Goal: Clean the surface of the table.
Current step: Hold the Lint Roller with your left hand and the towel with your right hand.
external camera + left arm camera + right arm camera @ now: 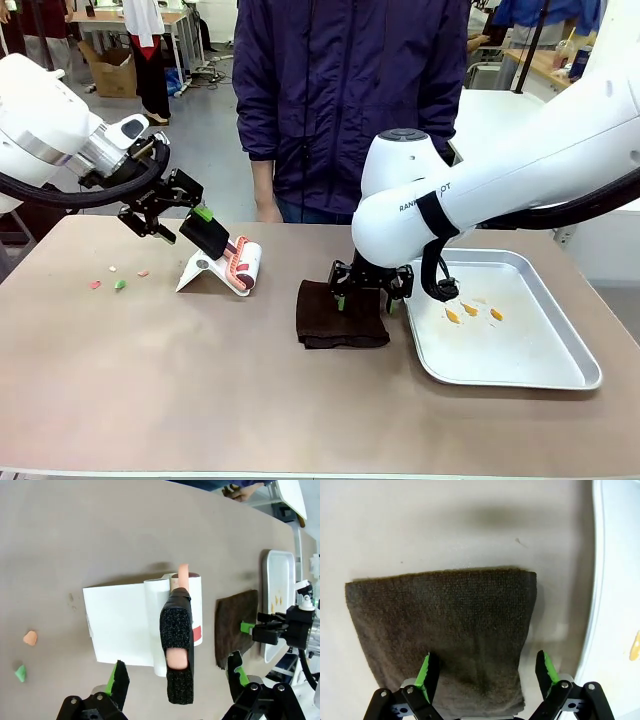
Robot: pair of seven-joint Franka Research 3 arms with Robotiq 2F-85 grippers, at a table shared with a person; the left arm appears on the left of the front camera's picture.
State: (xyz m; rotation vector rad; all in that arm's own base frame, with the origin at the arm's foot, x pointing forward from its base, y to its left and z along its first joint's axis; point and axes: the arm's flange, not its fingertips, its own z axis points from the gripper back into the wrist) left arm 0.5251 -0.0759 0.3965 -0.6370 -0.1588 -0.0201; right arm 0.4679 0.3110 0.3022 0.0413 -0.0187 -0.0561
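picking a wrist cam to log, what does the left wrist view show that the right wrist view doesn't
Left wrist view's extras: a white cleaning tool with a black handle, an orange crumb and a green crumb beside it, a person's hand at the far edge, and the open left gripper.
Right wrist view's extras: little beyond the cloth's weave close up under the open right gripper.
Shared: the dark brown cloth, the silver tray with orange bits, the table, the right gripper.

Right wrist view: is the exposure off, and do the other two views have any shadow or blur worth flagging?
Right wrist view: table washed pale, tray nearly blown out, a soft shadow band above the sharply textured cloth. Left wrist view: sharp, with a faint shadow along the white lint roller. Front view: even light, no blur.
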